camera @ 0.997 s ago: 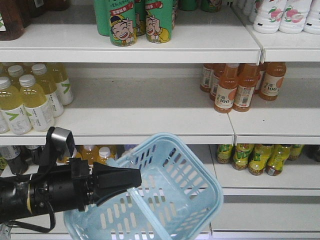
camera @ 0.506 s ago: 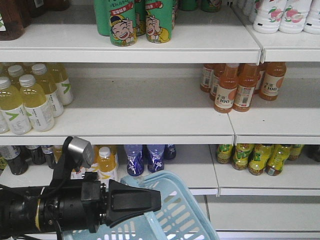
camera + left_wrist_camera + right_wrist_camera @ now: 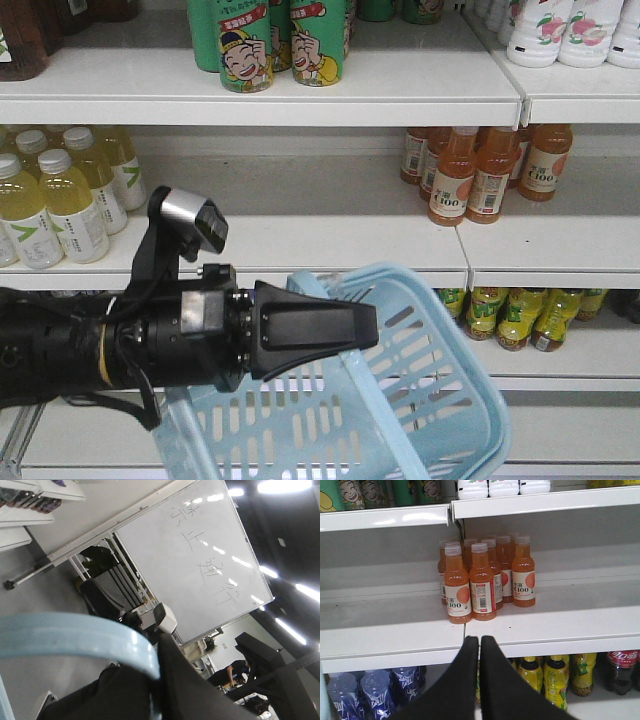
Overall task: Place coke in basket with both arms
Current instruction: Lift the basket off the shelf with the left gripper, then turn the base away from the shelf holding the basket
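My left gripper [image 3: 372,328] is shut on the swinging handle [image 3: 75,635] of the pale blue basket [image 3: 420,410]. It holds the basket tilted in the air in front of the lower shelves. In the left wrist view the handle runs between the two black fingers [image 3: 190,690]. My right gripper [image 3: 479,640] is shut and empty, level with the edge of the middle shelf; it does not show in the front view. The coke [image 3: 621,672] stands on the lower shelf, below and to the right of it, with its red label showing and its cap hidden by the shelf.
Orange juice bottles [image 3: 470,175] stand on the middle shelf [image 3: 300,250], pale yellow drinks [image 3: 60,195] at its left. Green cans [image 3: 270,40] are above. Yellow-green tea bottles [image 3: 510,315] and blue bottles [image 3: 370,690] are on the lower shelf. A whiteboard [image 3: 200,555] stands behind.
The left arm has risen and reached further right with the basket, which dipped low half a second ago and now hangs higher and further right. The lower-shelf bottles are covered again.
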`<state>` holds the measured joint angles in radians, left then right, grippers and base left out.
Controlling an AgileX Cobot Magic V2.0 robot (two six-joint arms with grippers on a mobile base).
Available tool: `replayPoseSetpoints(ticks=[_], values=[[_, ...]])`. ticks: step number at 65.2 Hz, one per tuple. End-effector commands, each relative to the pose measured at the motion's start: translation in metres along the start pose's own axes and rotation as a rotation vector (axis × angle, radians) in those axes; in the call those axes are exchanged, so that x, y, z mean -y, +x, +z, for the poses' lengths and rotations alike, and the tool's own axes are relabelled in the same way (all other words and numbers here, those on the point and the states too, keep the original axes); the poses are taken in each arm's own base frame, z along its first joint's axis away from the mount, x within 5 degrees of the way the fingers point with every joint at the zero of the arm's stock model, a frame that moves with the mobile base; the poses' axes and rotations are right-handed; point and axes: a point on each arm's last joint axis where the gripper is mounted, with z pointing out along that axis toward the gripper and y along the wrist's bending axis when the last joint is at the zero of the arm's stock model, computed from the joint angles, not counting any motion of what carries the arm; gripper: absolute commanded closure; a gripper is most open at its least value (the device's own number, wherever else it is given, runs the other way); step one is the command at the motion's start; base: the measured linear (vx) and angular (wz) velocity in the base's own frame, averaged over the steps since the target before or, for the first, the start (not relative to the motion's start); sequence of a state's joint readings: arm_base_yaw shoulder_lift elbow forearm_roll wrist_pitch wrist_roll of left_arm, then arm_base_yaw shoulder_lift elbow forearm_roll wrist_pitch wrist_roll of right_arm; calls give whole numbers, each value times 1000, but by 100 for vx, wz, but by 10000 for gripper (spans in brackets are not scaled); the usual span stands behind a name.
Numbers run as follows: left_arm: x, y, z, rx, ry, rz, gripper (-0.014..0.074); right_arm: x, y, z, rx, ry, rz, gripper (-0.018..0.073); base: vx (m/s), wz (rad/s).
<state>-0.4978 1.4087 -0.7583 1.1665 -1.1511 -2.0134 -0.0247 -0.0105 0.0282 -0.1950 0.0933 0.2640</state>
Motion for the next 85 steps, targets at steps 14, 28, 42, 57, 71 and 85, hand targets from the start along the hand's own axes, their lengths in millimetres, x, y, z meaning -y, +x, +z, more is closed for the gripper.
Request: replayPoseSetpoints(ticks=[14,28,42,57,71,85], values=[[53,-11,2,-49,298,112,604,-1,-4,-1,76,-17,-19,564,0,0],[52,-9,2,-73,284,131,604,-1,-4,-1,76,-17,-19,564,0,0],[51,-8,2,-78,281,133,604,-1,-4,-1,76,-17,-19,564,0,0],[51,-8,2,-78,281,133,604,-1,-4,-1,76,-17,-19,564,0,0],[51,-8,2,-78,281,133,604,-1,-4,-1,76,-17,-19,564,0,0],[51,-8,2,-78,281,133,604,-1,-4,-1,76,-17,-19,564,0,-2]])
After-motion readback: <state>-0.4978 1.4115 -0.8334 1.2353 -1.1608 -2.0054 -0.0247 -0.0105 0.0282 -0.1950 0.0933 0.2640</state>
